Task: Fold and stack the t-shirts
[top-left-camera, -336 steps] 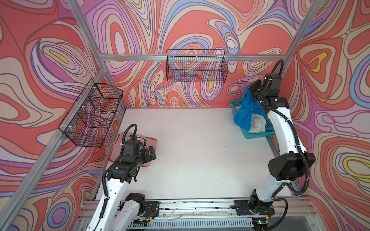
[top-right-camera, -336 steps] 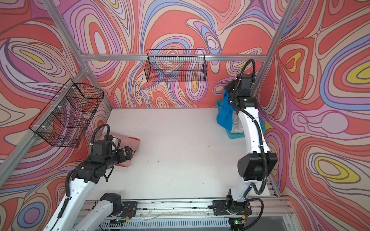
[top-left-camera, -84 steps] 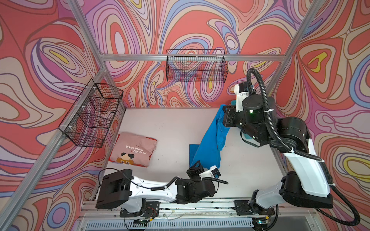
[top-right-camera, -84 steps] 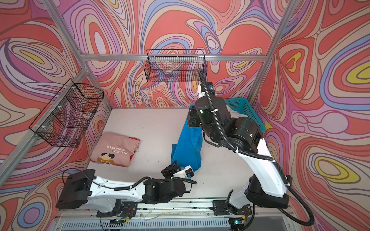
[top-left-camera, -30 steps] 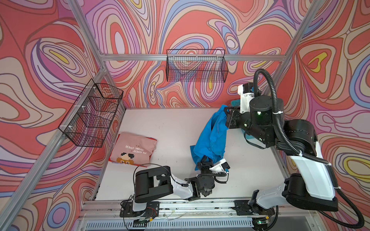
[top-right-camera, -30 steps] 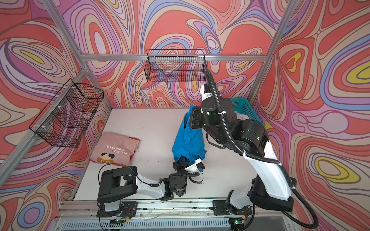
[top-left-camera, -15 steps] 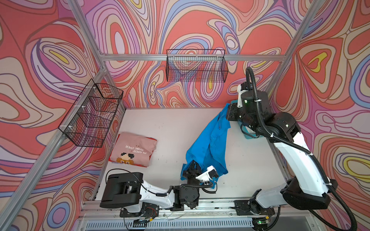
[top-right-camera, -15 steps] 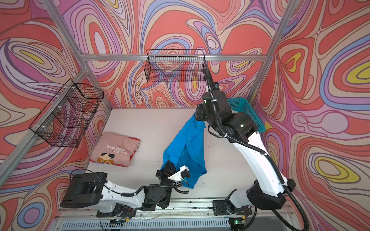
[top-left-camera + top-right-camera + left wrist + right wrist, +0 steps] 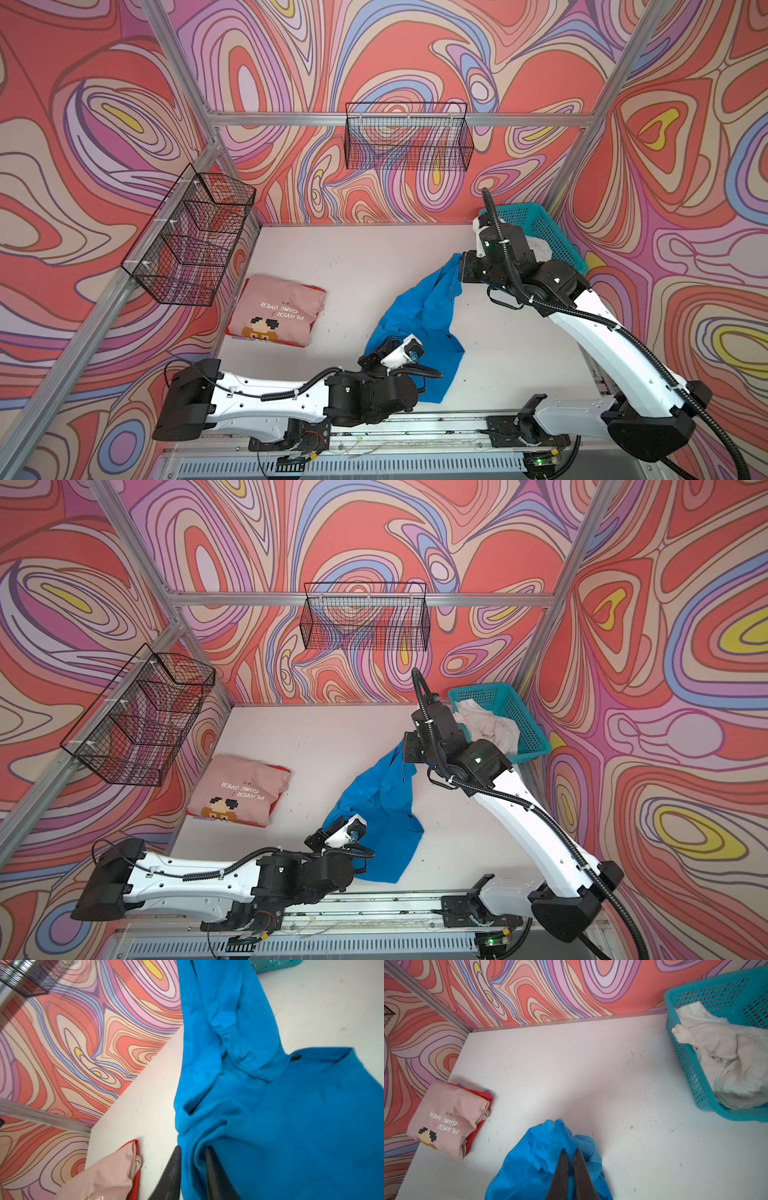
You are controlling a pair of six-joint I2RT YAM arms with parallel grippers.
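Clenched tight, our right claw (image 9: 571, 1151) pinches a bunch of the blue t-shirt (image 9: 419, 316) and holds that end up off the white table (image 9: 353, 257), just beside the teal basket (image 9: 530, 725). From there the shirt slopes down and away from the basket, and its far end lies crumpled on the table. At that far end we see our left claw (image 9: 193, 1149), its jaws a little apart with a ridge of blue cloth in the gap; whether they press on it we cannot tell.

The off-white t-shirt (image 9: 486, 727) sits rumpled inside the basket. The pink t-shirt (image 9: 277, 309), folded with its lettering up, lies across the table, well apart from the basket, on a folded red cloth (image 9: 485, 1096) whose edge shows beneath.

We find the table pale and matt, dotted with small dark specks. Walls (image 9: 374, 62) printed with swirls of coral, lilac, blue and yellow close it in, with aluminium frame bars (image 9: 399, 119) at their joins. A long wire rack (image 9: 407, 141) hangs on the wall behind the basket, and a partitioned wire rack (image 9: 191, 241) on the wall farthest from it.
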